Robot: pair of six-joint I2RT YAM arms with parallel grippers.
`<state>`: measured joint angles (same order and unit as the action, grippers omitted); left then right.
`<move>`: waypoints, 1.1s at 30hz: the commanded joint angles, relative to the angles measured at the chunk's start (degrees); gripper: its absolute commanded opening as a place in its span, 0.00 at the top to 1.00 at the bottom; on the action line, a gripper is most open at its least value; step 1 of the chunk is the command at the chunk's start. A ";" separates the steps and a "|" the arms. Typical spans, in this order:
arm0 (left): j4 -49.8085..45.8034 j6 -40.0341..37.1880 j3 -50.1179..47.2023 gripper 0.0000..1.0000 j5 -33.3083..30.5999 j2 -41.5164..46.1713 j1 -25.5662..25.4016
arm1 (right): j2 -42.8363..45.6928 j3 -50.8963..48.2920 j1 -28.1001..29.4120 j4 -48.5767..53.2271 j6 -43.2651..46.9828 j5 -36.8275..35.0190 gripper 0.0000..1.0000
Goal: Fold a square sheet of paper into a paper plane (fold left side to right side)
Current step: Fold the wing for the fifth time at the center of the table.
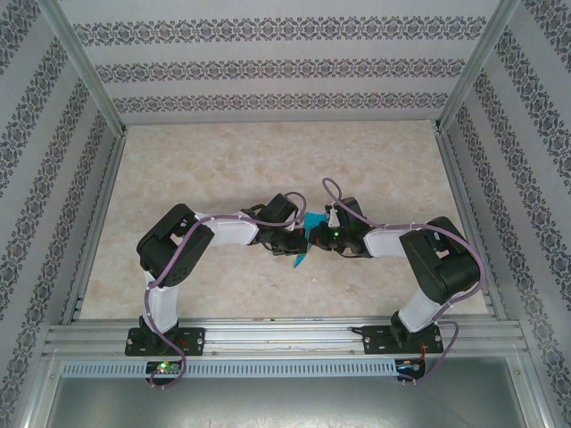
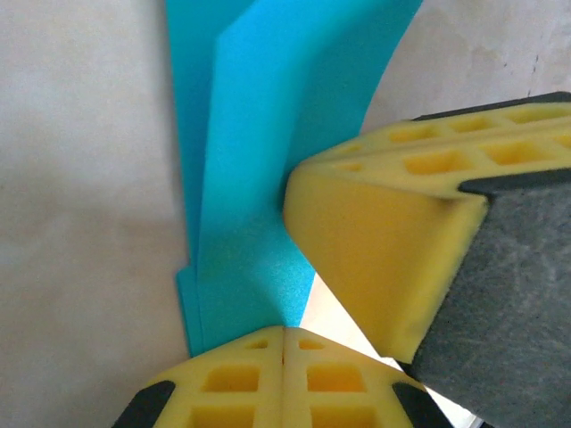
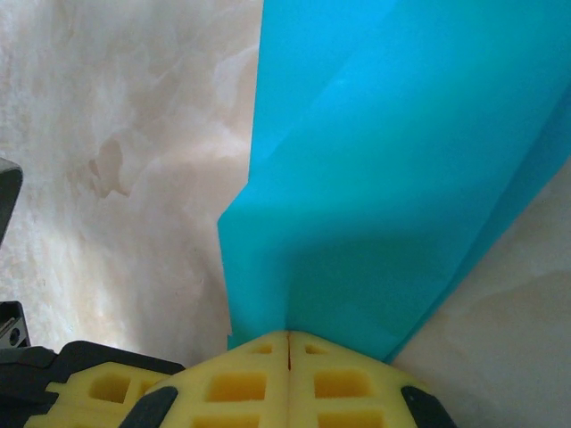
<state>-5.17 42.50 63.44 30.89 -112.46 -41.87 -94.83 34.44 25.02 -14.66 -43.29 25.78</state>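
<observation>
The square sheet of paper (image 1: 311,222) is teal, folded into a narrow layered shape, and lies mid-table between both arms. In the left wrist view the paper (image 2: 268,134) runs away from my left gripper (image 2: 284,332). That gripper is shut, with its yellow tips over the paper's near edge; I cannot tell whether it pinches the paper. The right gripper's yellow fingers (image 2: 375,259) touch the paper's right edge. In the right wrist view the paper (image 3: 384,178) rises from my right gripper (image 3: 288,334), which is shut on it at a crease. From above, the left gripper (image 1: 299,242) and right gripper (image 1: 317,234) almost meet.
The beige marbled tabletop (image 1: 223,169) is bounded by aluminium rails (image 1: 285,334) at the near edge and patterned walls (image 1: 268,62) on three sides. Both arms' elbows (image 1: 174,241) (image 1: 442,259) are bent outward, and cables loop over the wrists.
</observation>
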 commanded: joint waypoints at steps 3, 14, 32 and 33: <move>-11.31 0.04 -2.03 1.00 -7.75 -4.34 -1.55 | -1.67 -0.66 0.12 2.68 2.90 -4.80 1.00; -12.06 -0.07 -2.06 1.00 -7.68 -4.87 -1.63 | -2.12 1.09 -2.11 5.36 5.08 -6.27 1.00; -11.71 0.06 -2.55 1.00 -6.95 -5.04 -1.64 | -4.12 5.89 -6.42 9.40 8.26 -6.71 1.00; -11.71 0.06 -2.50 1.00 -7.03 -5.04 -1.64 | -4.22 6.01 -6.61 9.38 8.30 -6.62 1.00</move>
<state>-5.06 42.48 64.42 28.47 -112.90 -42.39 -97.01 39.48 21.34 -6.98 -37.06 27.94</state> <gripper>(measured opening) 0.056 0.057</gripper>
